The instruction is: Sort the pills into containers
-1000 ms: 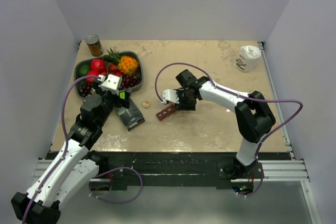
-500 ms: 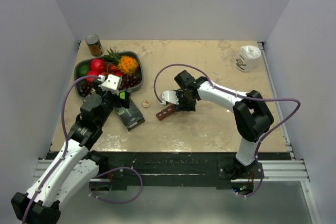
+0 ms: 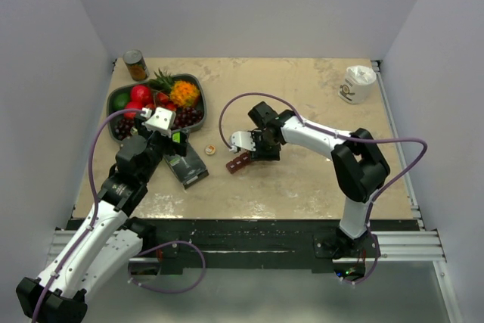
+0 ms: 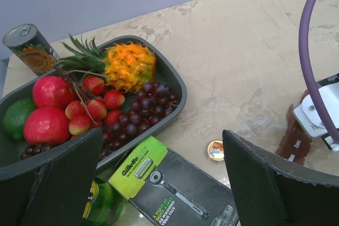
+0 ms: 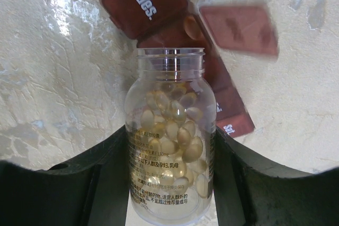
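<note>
One open cell of the long dark-red strip (image 5: 140,1) lies just ahead of the clear pill bottle (image 5: 170,194) clenched by the right gripper (image 5: 170,149)

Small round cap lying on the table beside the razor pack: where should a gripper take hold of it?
Pinch the cap across its rim, straight down from above: it lies flat and low on the table, apart from the razor pack, so side approaches likely slip.

White-shelled arms (image 3: 311,134) with black joints, looping purple cables (image 3: 91,160) (broad black fingers (image 4: 47,183))
</note>
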Available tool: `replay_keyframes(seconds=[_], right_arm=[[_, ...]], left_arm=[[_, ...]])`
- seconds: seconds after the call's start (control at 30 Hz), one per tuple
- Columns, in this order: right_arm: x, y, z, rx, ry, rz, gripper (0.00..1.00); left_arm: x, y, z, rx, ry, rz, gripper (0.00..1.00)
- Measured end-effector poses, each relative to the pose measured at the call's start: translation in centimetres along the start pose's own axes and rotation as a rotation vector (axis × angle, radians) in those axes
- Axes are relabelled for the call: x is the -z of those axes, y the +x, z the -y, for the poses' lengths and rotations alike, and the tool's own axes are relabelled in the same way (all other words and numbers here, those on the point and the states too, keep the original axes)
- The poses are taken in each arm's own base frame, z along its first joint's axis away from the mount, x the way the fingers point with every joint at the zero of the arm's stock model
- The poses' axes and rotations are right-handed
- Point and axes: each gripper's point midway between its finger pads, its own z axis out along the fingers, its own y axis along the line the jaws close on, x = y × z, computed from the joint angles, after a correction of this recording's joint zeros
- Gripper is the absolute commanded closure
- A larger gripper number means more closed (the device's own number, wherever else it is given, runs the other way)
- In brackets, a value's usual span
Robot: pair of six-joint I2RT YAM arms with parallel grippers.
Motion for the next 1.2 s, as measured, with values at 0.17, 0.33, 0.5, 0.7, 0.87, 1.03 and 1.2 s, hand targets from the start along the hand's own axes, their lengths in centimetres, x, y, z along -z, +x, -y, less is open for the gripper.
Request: replay_keyframes(seconds=[0.17, 0.33, 0.5, 0.7, 0.87, 1.03, 1.2], right_arm=[[-0.38, 0.24, -0.14, 0.004, -0.006, -0.021, 0.97], [-0.35, 0.23, -0.16, 0.004, -0.007, -0.022, 0.97], [-0.22, 0.19, -0.15, 0.000, -0.008, -0.022, 0.97], [0.14, -0.19, 0.22, -0.013, -0.001, -0.014, 0.97], [0.16, -0.37, 0.17, -0.021, -0.005, -0.006, 0.97], [-0.01, -0.51, -0.05, -0.031, -0.016, 0.002, 0.97], [-0.02, -0.58, -0.09, -0.041, -0.016, 0.005, 0.97]], left_arm=[[0.00, 0.00, 0.02, 0.000, 0.001, 0.000, 0.00], [0.00, 0.00, 0.03, 0.000, 0.002, 0.000, 0.00], [0.00, 0.00, 0.03, 0.000, 0.002, 0.000, 0.00], [0.00, 0.01, 0.03, 0.000, 0.002, 0.000, 0.00], [0.00, 0.00, 0.03, 0.000, 0.002, 0.000, 0.00], [0.00, 0.01, 0.03, 0.000, 0.002, 0.000, 0.00], [0.00, 0.00, 0.03, 0.000, 0.002, 0.000, 0.00]])
